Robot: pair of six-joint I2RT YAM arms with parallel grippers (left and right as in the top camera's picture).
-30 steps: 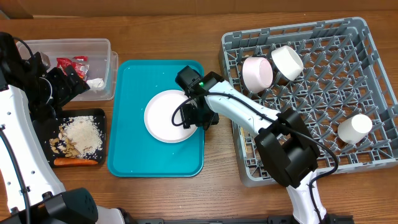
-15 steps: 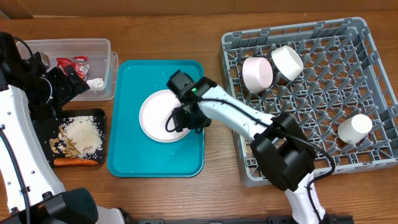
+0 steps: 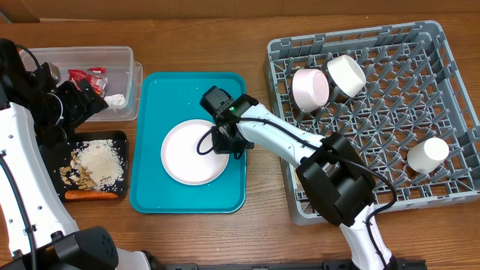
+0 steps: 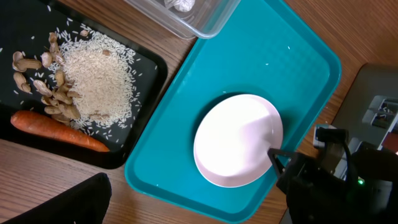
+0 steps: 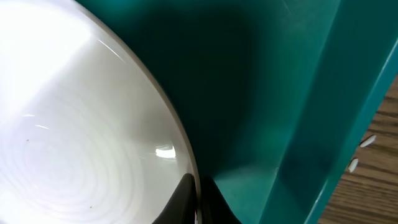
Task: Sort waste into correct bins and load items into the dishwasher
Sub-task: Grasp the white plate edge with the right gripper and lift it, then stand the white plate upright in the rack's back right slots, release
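plate [image 3: 191, 154] rim pinched in right hand [image 5: 200, 202], fingertips mostly cut off; left hand [image 3: 84, 103] state unclear.

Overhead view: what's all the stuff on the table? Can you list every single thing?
table: 1, brown wood, under everything
teal tray: 1, teal, middle
plate: 1, white, on the teal tray
dish rack: 1, grey, right side
pink cup: 1, pink, rack's top left
white cups: 2, white, one beside the pink cup, one at the rack's right
clear bin: 1, see-through, top left
red wrapper: 1, red, in the clear bin
black tray: 1, black, left, below the bin
rice: 1 pile, white, on the black tray
carrot: 1, orange, black tray's edge
brown bits: several, beside the rice
left gripper: black, by the bin
right gripper: black, pinching the plate's rim
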